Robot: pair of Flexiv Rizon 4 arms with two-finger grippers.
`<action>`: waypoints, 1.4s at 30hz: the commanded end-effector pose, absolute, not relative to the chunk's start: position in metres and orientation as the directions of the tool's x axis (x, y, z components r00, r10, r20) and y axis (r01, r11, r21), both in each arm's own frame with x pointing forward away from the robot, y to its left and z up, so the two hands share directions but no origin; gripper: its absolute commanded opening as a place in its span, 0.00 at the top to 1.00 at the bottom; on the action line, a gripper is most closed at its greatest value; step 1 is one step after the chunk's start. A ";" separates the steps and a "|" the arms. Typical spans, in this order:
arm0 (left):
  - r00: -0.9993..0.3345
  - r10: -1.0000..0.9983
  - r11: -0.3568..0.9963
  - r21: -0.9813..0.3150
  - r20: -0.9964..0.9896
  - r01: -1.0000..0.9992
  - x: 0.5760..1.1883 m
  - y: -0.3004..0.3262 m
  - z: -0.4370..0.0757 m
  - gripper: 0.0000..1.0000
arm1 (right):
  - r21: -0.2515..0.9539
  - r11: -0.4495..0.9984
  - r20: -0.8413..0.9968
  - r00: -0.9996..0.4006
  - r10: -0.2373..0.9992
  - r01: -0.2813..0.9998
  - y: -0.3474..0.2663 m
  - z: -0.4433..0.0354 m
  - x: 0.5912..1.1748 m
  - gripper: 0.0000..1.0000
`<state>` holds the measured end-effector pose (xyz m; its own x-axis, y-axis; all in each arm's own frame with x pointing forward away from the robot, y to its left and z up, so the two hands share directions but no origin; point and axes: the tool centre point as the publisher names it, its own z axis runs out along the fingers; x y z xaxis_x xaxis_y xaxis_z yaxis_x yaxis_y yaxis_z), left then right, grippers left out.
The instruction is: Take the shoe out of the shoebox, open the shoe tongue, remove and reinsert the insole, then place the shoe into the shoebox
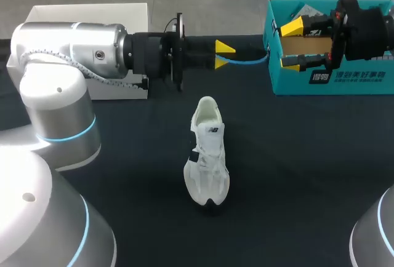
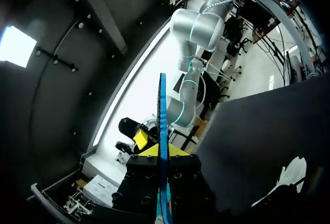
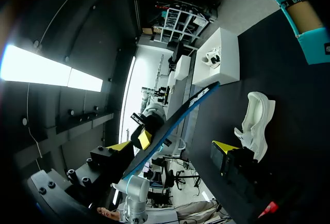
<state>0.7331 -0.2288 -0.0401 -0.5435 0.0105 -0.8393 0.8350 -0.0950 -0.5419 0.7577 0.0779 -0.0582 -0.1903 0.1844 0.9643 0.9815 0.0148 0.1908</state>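
On the dark table point(image 1: 308, 156) stands the shoe point(image 1: 207, 153); left hand point(image 1: 224, 56) pinches the insole point(image 1: 249, 59), right hand point(image 1: 292, 44) gapes wide.

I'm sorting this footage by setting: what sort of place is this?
Probably a robot test bench: two arms over a black table, left gripper gripping a blue insole, right gripper open, with a white shoe and teal shoebox on it.

A robotics lab: a silver left arm point(image 1: 68, 48) and a right arm point(image 1: 377, 233) flank a black table point(image 1: 295, 156).
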 end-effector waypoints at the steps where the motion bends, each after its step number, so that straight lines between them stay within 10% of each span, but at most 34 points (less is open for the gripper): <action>1: -0.985 0.077 -0.149 -0.979 -0.155 0.142 0.738 -0.231 -0.034 1.00 | 0.190 0.014 0.964 -0.189 0.187 0.982 0.079 -0.058 0.758 0.00; 15: -0.985 0.077 -0.149 -0.979 -0.155 0.142 0.738 -0.231 -0.034 1.00 | 0.190 0.014 0.964 -0.189 0.187 0.982 0.079 -0.058 0.758 0.00; 19: -0.934 0.062 -0.003 -0.936 0.352 -0.353 0.739 -0.231 -0.034 1.00 | 0.190 0.014 0.964 -0.189 0.187 0.982 0.079 -0.058 0.758 0.00; 30: -0.540 0.056 -0.018 -0.540 0.840 -0.842 0.755 -0.229 -0.034 1.00 | 0.190 0.014 0.964 -0.189 0.187 0.982 0.079 -0.058 0.758 0.00; 42: -0.472 0.070 -0.027 -0.472 0.879 -0.881 0.757 -0.230 -0.035 1.00 | 0.190 0.014 0.964 -0.189 0.187 0.982 0.079 -0.058 0.758 0.00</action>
